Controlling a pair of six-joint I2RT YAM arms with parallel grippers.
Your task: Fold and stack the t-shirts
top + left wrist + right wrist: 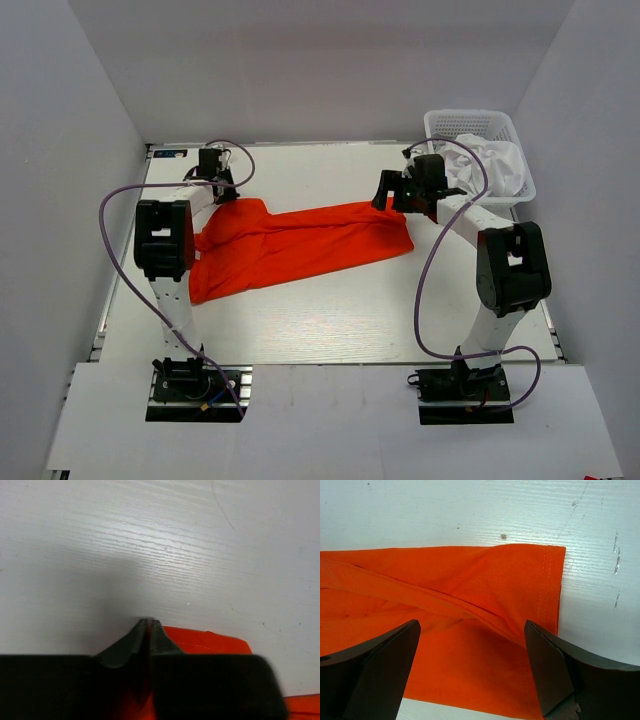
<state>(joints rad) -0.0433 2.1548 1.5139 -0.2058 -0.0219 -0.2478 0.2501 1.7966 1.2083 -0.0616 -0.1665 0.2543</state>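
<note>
The orange-red t-shirt [290,248] lies in a long, partly folded band across the middle of the table. My left gripper [224,193] is at its far left corner. In the left wrist view this gripper [149,622] is shut with a sliver of the orange cloth [210,641] pinched between the jaws. My right gripper [392,198] hovers over the shirt's right end. In the right wrist view it [470,625] is open and empty above the hemmed edge of the shirt [470,580]. The white t-shirt [487,160] lies crumpled in the basket.
The white lattice basket [470,120] stands at the back right corner. Grey walls close in the table on the left, back and right. Purple cables loop off both arms. Bare white tabletop [330,320] lies in front of the shirt.
</note>
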